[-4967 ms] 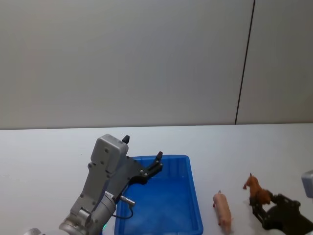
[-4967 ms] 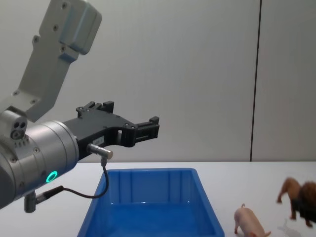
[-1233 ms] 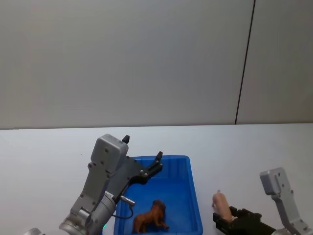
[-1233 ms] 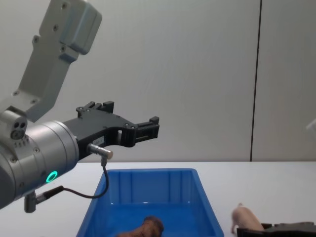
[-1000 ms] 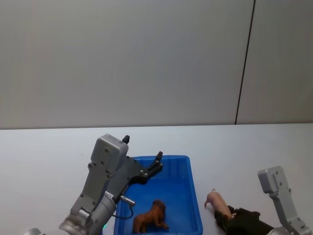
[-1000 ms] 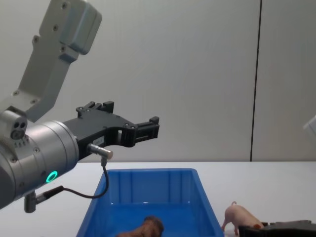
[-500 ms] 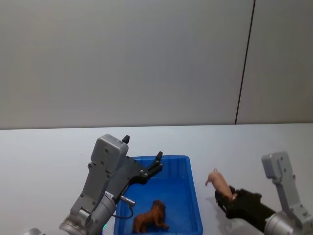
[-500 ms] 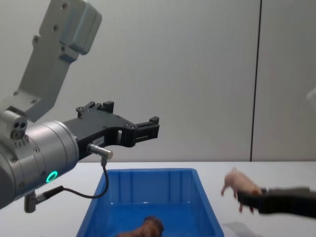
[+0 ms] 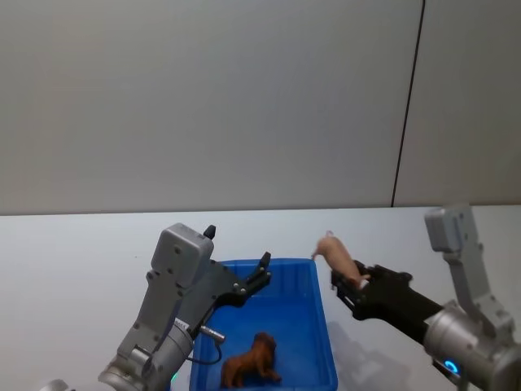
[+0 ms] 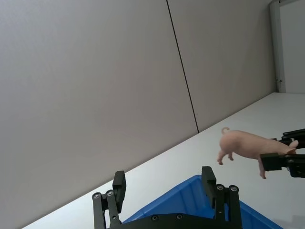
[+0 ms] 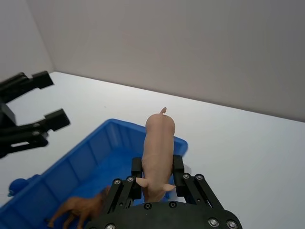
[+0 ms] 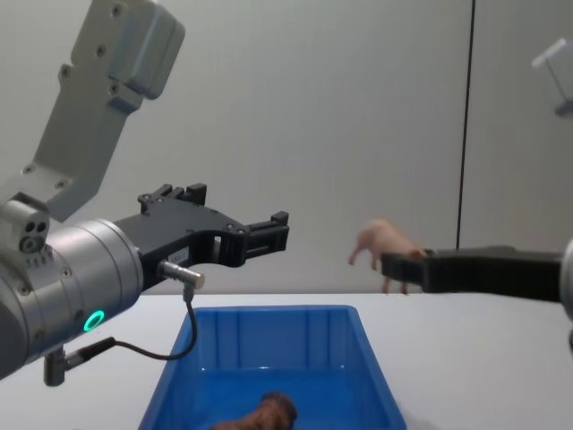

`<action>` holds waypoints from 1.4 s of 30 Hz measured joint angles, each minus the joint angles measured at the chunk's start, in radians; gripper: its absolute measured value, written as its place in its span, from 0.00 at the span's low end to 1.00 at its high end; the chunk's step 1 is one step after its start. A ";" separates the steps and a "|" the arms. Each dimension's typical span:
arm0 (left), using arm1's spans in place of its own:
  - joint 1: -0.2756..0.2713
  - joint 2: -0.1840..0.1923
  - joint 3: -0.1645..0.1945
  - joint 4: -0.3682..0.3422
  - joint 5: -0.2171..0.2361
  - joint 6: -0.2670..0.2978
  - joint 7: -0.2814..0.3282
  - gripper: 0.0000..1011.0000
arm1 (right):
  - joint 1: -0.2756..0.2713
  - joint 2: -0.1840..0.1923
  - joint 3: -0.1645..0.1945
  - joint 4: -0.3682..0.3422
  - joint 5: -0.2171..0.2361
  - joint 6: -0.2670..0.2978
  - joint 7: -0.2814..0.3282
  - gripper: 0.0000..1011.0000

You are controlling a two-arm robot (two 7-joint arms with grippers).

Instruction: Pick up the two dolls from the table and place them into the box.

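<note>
Step in hand: the second doll is being carried towards the box; this is being judged as the later part of the task, with one doll already in.
Right gripper [image 9: 348,281]: it is being kept closed on the pig's [image 9: 335,254] head end, with the fingers pressing on either side of the body and the tail end pointing away from the arm.
Pig's place: it is being held in the air, well above the table [image 9: 81,261], about over the far right corner of the box [image 9: 324,322]; whether it is fully inside the rim line cannot be told.
Lion [image 9: 252,361]: it is standing on the box floor, towards the near edge.
Left gripper [image 9: 237,246]: it is being held spread wide and empty, raised over the left edge of the box, idle.
Next move, as judged: the pig is to be brought further left until it is hanging plainly over the open floor of the box, clear of the lion and of the left gripper, then lowered a little and released.
Risk, as judged: if the fingers are opened at the present spot, the pig may strike the right rim and fall back on the table.
</note>
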 joint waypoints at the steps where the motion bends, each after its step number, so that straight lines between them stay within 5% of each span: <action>1: 0.000 0.000 0.000 0.000 0.000 0.000 0.000 0.99 | 0.003 -0.002 -0.001 0.000 0.000 0.004 0.005 0.36; 9: 0.000 0.000 0.000 0.000 0.000 0.000 0.000 0.99 | 0.043 -0.033 -0.019 0.030 0.000 0.048 0.045 0.37; 22: 0.000 0.000 0.000 0.000 0.000 0.000 0.000 0.99 | 0.075 -0.065 -0.046 0.105 -0.011 0.069 0.085 0.77; 31: 0.000 0.000 0.000 0.000 0.000 0.000 0.000 0.99 | 0.044 -0.026 -0.028 0.086 0.002 0.042 0.090 0.99; 42: 0.000 0.000 0.000 0.000 0.000 0.000 0.000 0.99 | -0.031 0.059 0.017 0.022 0.038 -0.015 0.092 0.99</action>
